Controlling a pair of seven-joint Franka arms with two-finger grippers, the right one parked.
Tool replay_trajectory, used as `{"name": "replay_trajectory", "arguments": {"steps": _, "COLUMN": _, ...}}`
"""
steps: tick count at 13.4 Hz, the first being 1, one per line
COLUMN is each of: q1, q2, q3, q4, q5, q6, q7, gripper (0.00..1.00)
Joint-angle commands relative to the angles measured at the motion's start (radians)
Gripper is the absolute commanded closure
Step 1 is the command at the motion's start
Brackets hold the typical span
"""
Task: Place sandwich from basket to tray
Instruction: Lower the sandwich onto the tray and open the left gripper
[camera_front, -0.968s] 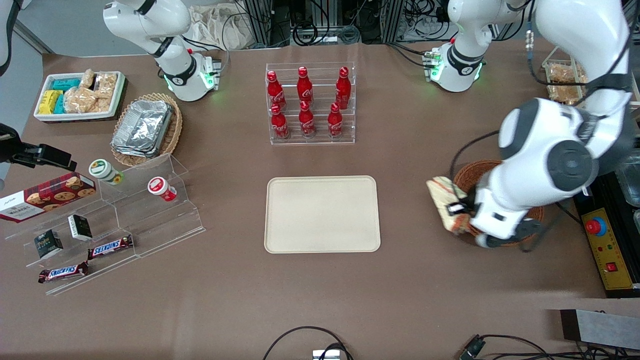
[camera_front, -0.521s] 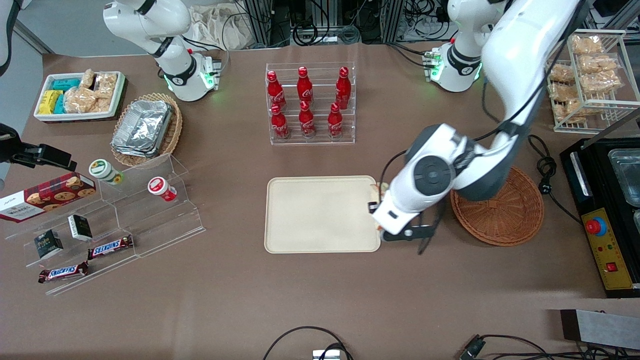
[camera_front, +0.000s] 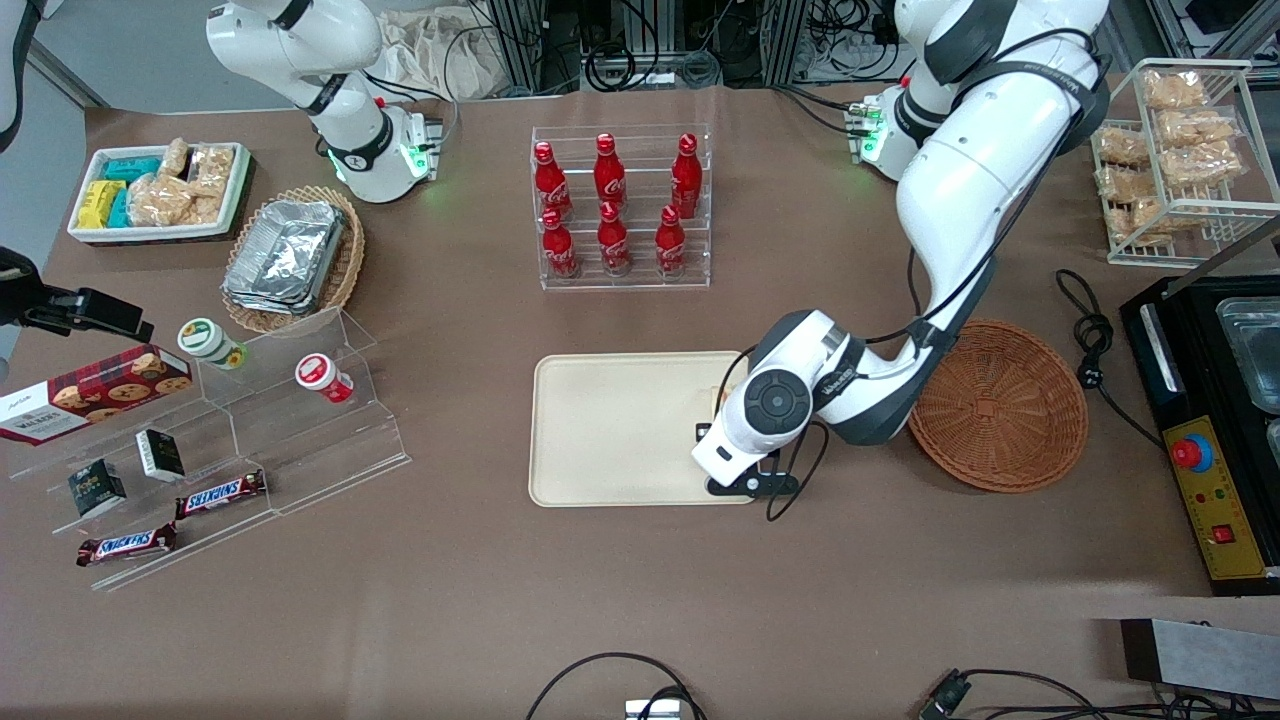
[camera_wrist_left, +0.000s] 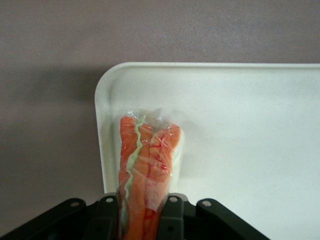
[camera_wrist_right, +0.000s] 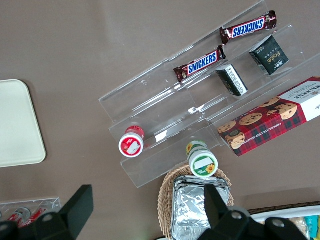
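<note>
The clear-wrapped sandwich (camera_wrist_left: 150, 155), with orange and green filling showing at its edge, is clamped between the black fingers (camera_wrist_left: 106, 215) of my gripper (camera_wrist_left: 141, 207). It hangs just over a rounded corner of the cream tray (camera_wrist_left: 250, 125). In the front view the gripper (camera_front: 738, 470) sits under the white wrist, above the end of the tray (camera_front: 620, 430) nearest the basket, and the wrist hides most of the sandwich. The round reddish-brown basket (camera_front: 1000, 405) stands beside the tray toward the working arm's end, with nothing in it.
An acrylic rack of red bottles (camera_front: 620, 210) stands farther from the camera than the tray. A stepped acrylic stand with snacks (camera_front: 250, 430), a tan basket of foil containers (camera_front: 290, 255) and a white bin (camera_front: 160, 190) lie toward the parked arm's end. A wire rack (camera_front: 1180, 150) stands near the basket.
Over the last second my gripper carried the sandwich from the basket's edge across to the tray's near-basket end. The basket now shows empty.
</note>
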Motion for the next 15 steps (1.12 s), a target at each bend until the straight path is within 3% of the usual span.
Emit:
{"name": "replay_trajectory", "arguments": {"steps": 1, "q1": -0.018, "q2": 0.012, "q3": 0.011, "q4": 0.041, "q5": 0.012, "q6": -0.014, "q7": -0.015, "gripper": 0.36}}
{"name": "replay_trajectory", "arguments": {"steps": 2, "q1": -0.018, "q2": 0.007, "q3": 0.011, "q4": 0.037, "q5": 0.012, "q6": -0.017, "q7": -0.018, "gripper": 0.00}}
{"name": "replay_trajectory", "arguments": {"steps": 8, "q1": 0.055, "q2": -0.152, "q3": 0.002, "q4": 0.045, "q5": 0.000, "q6": -0.146, "q7": -0.014, "gripper": 0.00}}
{"name": "replay_trajectory", "arguments": {"steps": 12, "q1": 0.159, "q2": -0.316, "q3": 0.003, "q4": 0.022, "q5": -0.078, "q6": -0.262, "q7": 0.015, "gripper": 0.00}}
{"name": "replay_trajectory", "arguments": {"steps": 15, "q1": 0.289, "q2": -0.500, "q3": 0.006, "q4": -0.138, "q5": -0.179, "q6": -0.273, "q7": 0.177, "gripper": 0.01}}
